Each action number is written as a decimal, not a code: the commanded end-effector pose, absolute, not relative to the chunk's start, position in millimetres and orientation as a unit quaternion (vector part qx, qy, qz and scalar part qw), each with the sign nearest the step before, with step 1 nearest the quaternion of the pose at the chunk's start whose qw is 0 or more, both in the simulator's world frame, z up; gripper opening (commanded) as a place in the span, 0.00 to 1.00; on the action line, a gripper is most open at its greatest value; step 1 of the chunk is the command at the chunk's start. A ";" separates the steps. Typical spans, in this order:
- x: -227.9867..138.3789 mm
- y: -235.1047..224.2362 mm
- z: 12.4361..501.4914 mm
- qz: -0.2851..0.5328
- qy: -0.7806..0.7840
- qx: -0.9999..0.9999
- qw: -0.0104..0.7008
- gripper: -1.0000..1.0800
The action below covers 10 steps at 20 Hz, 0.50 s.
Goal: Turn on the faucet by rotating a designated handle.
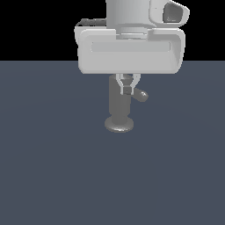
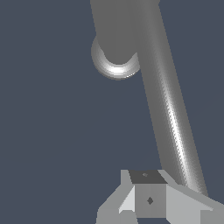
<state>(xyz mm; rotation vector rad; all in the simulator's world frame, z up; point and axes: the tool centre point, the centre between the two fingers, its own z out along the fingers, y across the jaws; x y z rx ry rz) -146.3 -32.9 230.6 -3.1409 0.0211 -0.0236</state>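
The faucet (image 1: 118, 107) is a dull grey upright cylinder on a flared round base (image 1: 119, 125), standing on the dark floor in the middle of the exterior view. Its handle (image 1: 141, 95), a thin grey rod with a rounded tip, juts out from the upper part toward the exterior view's right. My gripper (image 1: 127, 90) hangs just in front of the cylinder's top, fingers drawn together and shut on nothing. In the wrist view the handle (image 2: 171, 113) runs as a long rod right beside the fingertips (image 2: 148, 199), not between them. The faucet body (image 2: 117, 30) and base (image 2: 114, 66) lie beyond.
A flat dark blue-grey floor (image 1: 52, 167) stretches all around the faucet. My white hand (image 1: 131, 50) hides the faucet's domed top in the exterior view.
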 end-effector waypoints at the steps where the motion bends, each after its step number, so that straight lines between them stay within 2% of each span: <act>1: -144.8 -54.4 220.3 0.000 0.015 -1.000 0.000 0.00; 10: -137.7 -99.6 219.3 0.000 0.015 -1.000 0.000 0.00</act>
